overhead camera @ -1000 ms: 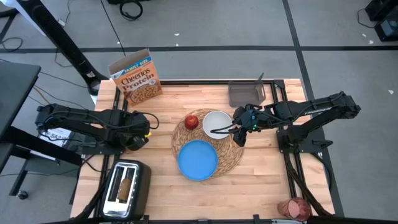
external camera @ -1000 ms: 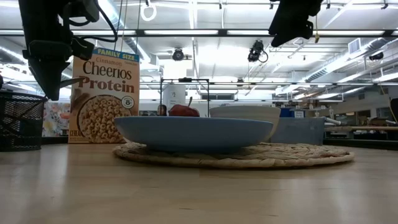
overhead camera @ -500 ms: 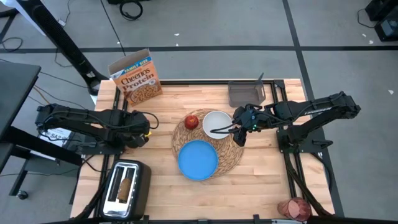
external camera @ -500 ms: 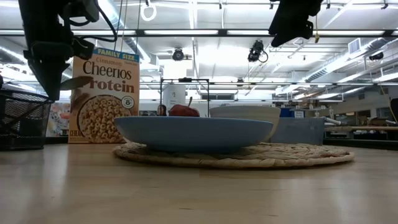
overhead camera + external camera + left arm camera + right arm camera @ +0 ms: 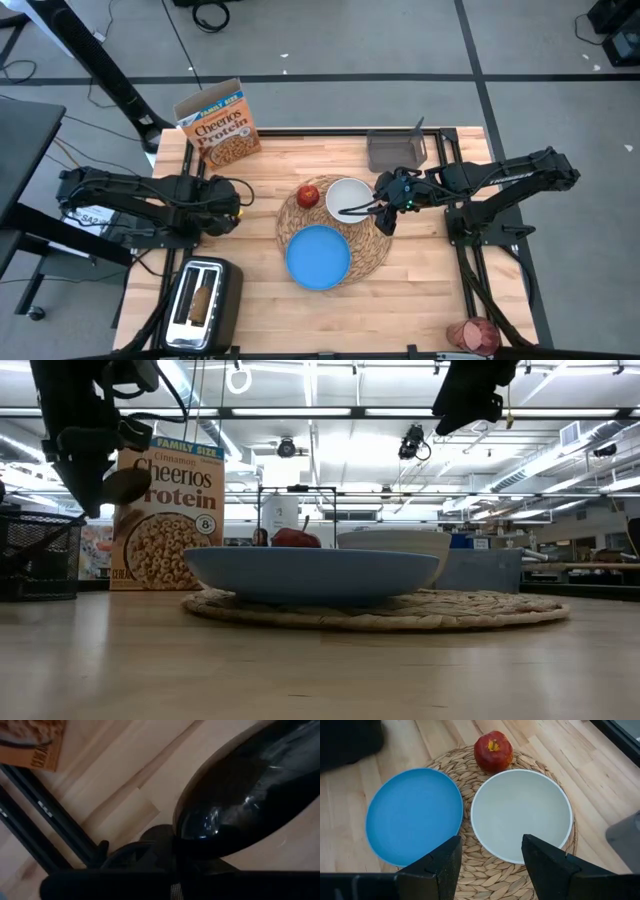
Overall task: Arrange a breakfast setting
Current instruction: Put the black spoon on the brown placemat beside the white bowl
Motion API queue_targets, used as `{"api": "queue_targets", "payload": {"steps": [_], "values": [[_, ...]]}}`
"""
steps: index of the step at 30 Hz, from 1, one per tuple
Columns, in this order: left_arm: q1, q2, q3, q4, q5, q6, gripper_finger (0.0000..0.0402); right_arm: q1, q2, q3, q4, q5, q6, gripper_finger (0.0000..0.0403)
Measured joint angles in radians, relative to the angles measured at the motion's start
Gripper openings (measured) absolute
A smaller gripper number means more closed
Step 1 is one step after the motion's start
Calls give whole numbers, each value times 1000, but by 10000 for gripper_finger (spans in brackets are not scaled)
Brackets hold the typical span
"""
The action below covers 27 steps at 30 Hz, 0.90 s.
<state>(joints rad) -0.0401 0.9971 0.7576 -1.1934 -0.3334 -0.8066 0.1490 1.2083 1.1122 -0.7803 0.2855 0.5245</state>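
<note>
A round straw placemat point(image 5: 376, 243) lies mid-table. On it stand a blue plate point(image 5: 318, 256), a small white bowl point(image 5: 348, 196) and a red apple point(image 5: 308, 194). My right gripper point(image 5: 378, 208) is open above the mat's right edge, beside the empty bowl point(image 5: 520, 815). My left gripper point(image 5: 226, 208) is at the table's left, above the wood, shut on a metal spoon point(image 5: 240, 795). The Cheerios box point(image 5: 218, 125) stands at the far left. A toast slice point(image 5: 203, 300) sticks out of the toaster. The pink glass point(image 5: 473, 335) lies at the near right edge. My left gripper holds the spoon with its handle still in the mesh holder. The spoon's bowl point(image 5: 125, 485) sticks out beside the fingers and fills the left wrist view point(image 5: 235, 805). The gripper's own body hides the place of contact.
A black mesh holder point(image 5: 35, 555) stands on the table below my left gripper. A grey container point(image 5: 397, 150) stands at the far right. A toaster point(image 5: 200, 300) is at the near left. Bare wood lies left and right of the placemat.
My left gripper has turned a little, and the spoon's bowl has come into sight beside it in the low view. The black mesh holder rocked for a moment and stands level again. My right arm has kept still.
</note>
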Motion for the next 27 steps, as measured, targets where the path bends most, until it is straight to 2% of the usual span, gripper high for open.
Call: {"api": "queue_targets", "payload": {"steps": [12,20,23,27], "values": [[-62,-19,154,-63,-39,-12,13,-2,0,0,2,9,-28,213],[-124,-20,396,-115,-85,-8,12,-1,0,0,178,52,-166,213],[-153,-31,467,-15,-102,29,12,-1,0,0,288,56,-154,218],[-168,-51,478,313,-93,132,12,-1,0,0,417,34,-85,239]]}}
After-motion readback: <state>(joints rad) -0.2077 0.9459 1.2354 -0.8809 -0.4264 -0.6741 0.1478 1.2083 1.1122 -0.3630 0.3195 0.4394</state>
